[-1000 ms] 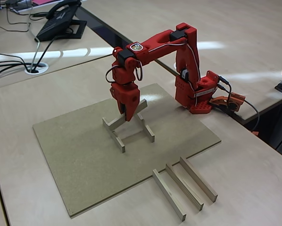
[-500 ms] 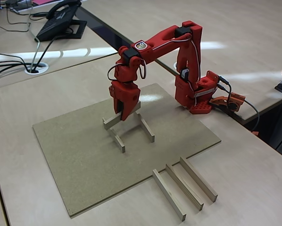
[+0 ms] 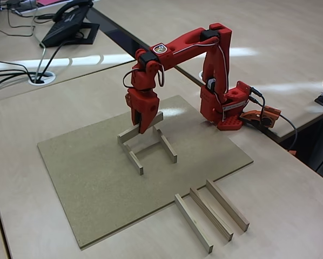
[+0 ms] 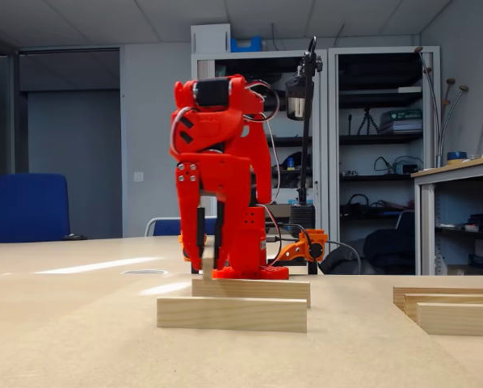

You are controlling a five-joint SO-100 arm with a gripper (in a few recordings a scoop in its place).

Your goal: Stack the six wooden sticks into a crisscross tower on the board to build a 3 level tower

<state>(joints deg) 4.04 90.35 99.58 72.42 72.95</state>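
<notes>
Sticks: two lie parallel on the board (image 3: 96,178); three (image 3: 211,211) lie on the desk beside it.
Gripper (image 3: 142,127): clamped on a sixth stick (image 3: 126,135), held across the pair.
Writing: none legible.

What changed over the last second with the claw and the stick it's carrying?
The claw, shut on the third stick, has shifted slightly toward the far end of the two base sticks, carrying the stick from a steep tilt to lying nearly level across them. No release yet. The base sticks, the board and the three spare sticks stayed put.
</notes>
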